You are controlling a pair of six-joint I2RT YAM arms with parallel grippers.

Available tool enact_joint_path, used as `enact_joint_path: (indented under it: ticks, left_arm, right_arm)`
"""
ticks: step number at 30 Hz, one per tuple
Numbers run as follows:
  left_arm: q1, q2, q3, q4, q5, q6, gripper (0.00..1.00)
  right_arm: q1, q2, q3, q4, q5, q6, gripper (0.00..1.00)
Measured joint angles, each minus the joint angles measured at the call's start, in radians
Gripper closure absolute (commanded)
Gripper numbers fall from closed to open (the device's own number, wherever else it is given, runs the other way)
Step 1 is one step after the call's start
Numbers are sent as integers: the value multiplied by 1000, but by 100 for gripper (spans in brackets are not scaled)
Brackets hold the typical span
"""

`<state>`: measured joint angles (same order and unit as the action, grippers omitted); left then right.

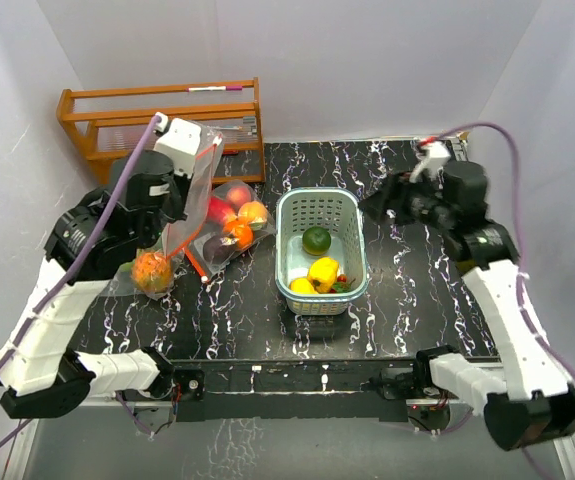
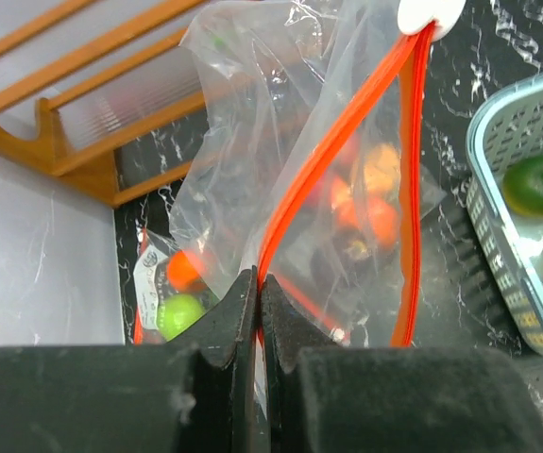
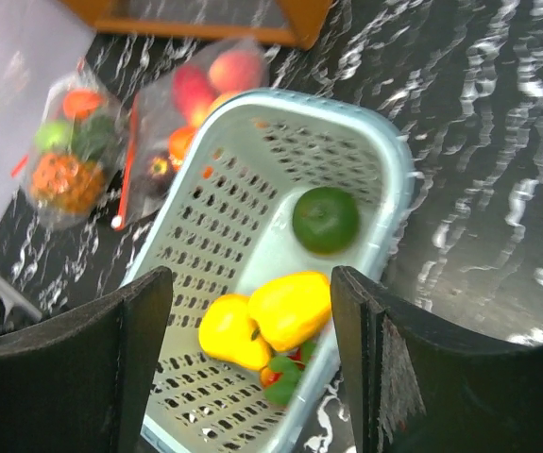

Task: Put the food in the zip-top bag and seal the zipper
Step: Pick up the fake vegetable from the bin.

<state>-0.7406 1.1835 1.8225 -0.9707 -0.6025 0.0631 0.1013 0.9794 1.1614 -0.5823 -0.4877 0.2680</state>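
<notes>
Two arms work over the black marbled table [image 1: 417,290]. The left gripper [image 2: 259,283] has its two fingers pressed together on the orange zipper strip [image 2: 337,142] of an empty zip-top bag [image 2: 243,142], holding that edge up off the table near the far left corner. The bag's white slider [image 2: 430,11] sits at the far end of the strip. Another zip-top bag rests on the table just left of the basket, and inside it I count five fruits: one red fruit [image 1: 219,210], one pink fruit [image 1: 237,193], two orange fruits [image 1: 254,213] and one dark purple fruit [image 1: 212,245]. The right gripper [image 3: 250,283] hangs in the air by the basket's far right side with its fingers spread apart and nothing between them. The single teal basket [image 1: 317,193] stands at the middle of the table and holds one green fruit [image 3: 325,219], two yellow fruits [image 3: 290,307] and one small red-and-green piece [image 3: 285,373] tucked under them. Toward the left edge lies one small clear packet [image 1: 127,280] with a brownish pineapple-like fruit [image 1: 152,270], a green piece [image 3: 54,137] and an orange piece [image 3: 82,102] in it. One wooden rack [image 1: 157,110] stands in the far left corner behind the raised bag.
</notes>
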Motion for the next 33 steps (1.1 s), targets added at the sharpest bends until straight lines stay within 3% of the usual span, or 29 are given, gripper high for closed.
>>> enact_joint_path:
  ticks: [5,14,23,33]
  left_arm:
    - [0,14,-76,3,36,-20,100]
    - [14,13,-282,82,138,-49,100]
    - [48,-6,-348,157,233,-61,100]
    - [65,-22,-386,201,298,-63,100]
  right_arm:
    - [365,180,69,19,249,18,30]
    - [654,257,13,60,555,106,29]
    - [749,402,-80,-62,814,263,24]
    - [776,476,-105,-95,882,345,16]
